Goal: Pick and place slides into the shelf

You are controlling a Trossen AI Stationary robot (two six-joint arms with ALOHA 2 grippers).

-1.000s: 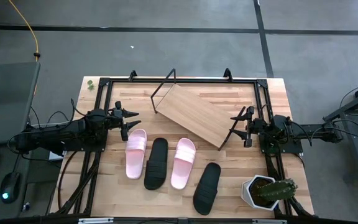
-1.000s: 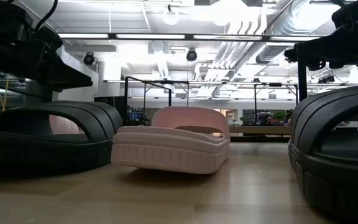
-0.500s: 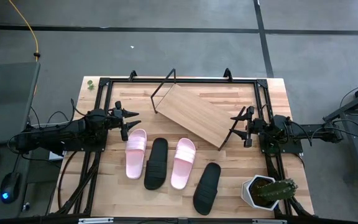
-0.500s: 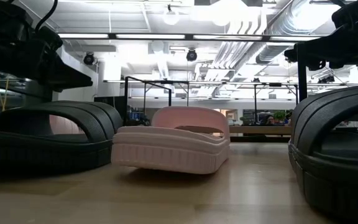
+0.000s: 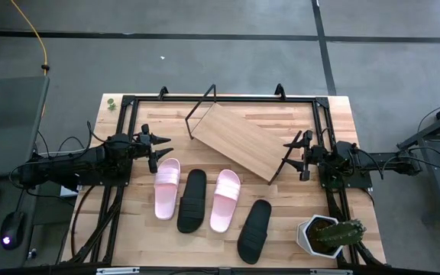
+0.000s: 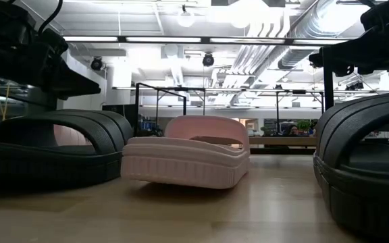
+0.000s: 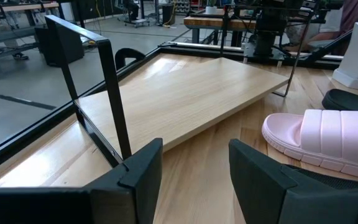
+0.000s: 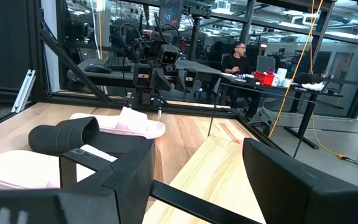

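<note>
Four slides lie sole-down in a row on the tabletop: a pink slide point(image 5: 166, 188), a black slide point(image 5: 192, 200), a second pink slide point(image 5: 225, 200) and a second black slide point(image 5: 255, 230). The shelf point(image 5: 239, 140), a level light-wood board on a black wire frame, stands behind them. My left gripper point(image 5: 161, 149) hovers open at the table's left, just beyond the first pink slide's toe; in its wrist view the gripper point(image 7: 194, 168) faces the shelf point(image 7: 185, 87). My right gripper point(image 5: 292, 154) hovers open by the shelf's right corner.
A white pot with a cactus point(image 5: 328, 235) stands at the table's near right corner. A black frame rail point(image 5: 220, 98) runs around the table's edges. A person point(image 8: 236, 59) sits at a desk in the room beyond.
</note>
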